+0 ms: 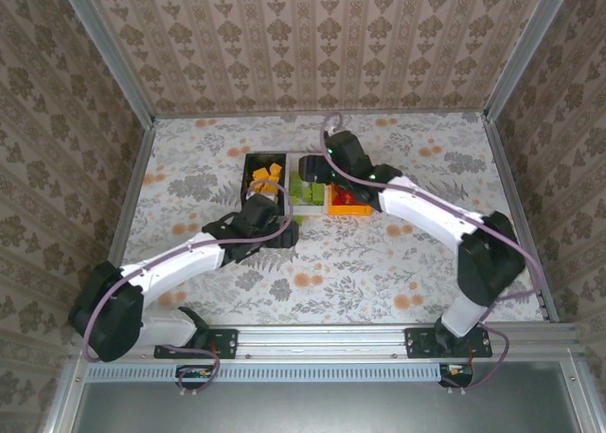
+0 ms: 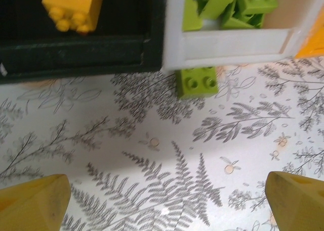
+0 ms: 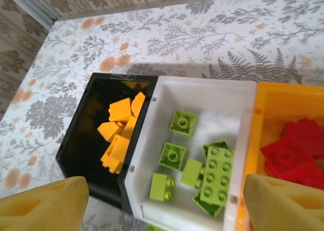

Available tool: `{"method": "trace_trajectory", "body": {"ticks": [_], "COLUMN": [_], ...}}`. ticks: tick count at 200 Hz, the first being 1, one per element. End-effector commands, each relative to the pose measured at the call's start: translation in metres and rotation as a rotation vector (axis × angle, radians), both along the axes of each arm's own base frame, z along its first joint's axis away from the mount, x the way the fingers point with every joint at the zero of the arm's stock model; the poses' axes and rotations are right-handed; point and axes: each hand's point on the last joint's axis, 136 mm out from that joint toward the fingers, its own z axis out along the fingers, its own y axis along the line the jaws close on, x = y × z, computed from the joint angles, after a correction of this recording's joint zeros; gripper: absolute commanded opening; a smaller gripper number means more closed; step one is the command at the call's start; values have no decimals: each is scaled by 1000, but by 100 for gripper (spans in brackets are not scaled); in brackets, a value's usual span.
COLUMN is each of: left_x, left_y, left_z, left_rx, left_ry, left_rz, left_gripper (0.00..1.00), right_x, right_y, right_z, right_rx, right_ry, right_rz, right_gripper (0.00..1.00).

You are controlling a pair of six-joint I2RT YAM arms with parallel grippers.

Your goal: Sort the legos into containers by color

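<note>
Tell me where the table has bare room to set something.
Free: table left of the black bin, beyond the right arm, and along the front rail. Crowded: before the white bin; a green lego lies there.

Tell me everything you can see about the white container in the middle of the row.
The white bin is a small, open-top, rectangular tub that looks like smooth plastic. It stands upright on the floral table. It is flanked wall to wall by the black bin on one side and the orange bin on the other. Several light green bricks lie jumbled inside. One more green brick lies on the table outside its near wall, against it or nearly so.
</note>
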Motion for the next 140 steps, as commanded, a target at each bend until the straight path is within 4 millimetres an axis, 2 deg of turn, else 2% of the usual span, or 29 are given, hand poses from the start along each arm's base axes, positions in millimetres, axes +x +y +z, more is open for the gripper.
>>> {"method": "trace_trajectory", "body": {"ticks": [1,20,27,34,66,104,140], "left_x": [11,14,14,15,15,9,18], "left_y": [-18,-30,-34,-38,-59,-83,-72], "left_z": [12,8,6,4,-11,-34,-57], "left_rx": [24,56,68,80,149,212,283], "left_ry": [-63,-73,-77,-86,-147,-188,-181], "left_rz": [-53,-80,-88,-97,-174,-241,-166], "left_gripper": [100,100,100,100,96,89,80], "right_x": [-23,-45,-52,-60,-81,-85,-83], "right_y": [-9,-24,-30,-38,-65,-77,-79], "right_z": [8,1,-9,-5,-21,-23,-16], "right_rx": [50,58,43,48,14,9,17], "right_ry": [-23,-16,1,-11,-5,-7,-26], "right_rz": [3,1,-4,-10,-57,-80,-83], "right_gripper": [81,82,82,82,83,83,83]}}
